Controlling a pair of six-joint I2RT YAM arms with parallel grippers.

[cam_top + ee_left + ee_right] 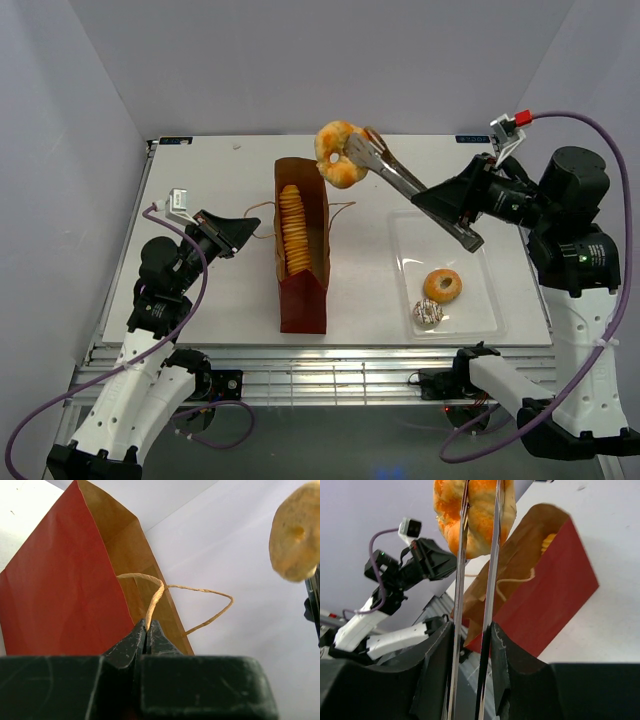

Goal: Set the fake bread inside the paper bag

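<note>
Right gripper (pixel 447 207) clamped on metal tongs (pixel 392 168), which pinch a golden-orange ring bun (pixel 341 153) near the mouth of the brown kraft paper bag (pixel 303 290). Left gripper (pixel 146 632) jaws closed on the bag's twine handle (pixel 155 597).

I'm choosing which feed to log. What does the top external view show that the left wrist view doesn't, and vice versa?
Top external only: the clear tray holding a ring bun and small pastry, the long stack of round crackers or chips inside the paper bag, the right end effector gripping the tongs. Left wrist only: the left end effector shut on the twine handle, close up. Both: that bag and the lifted ring bun.
</note>
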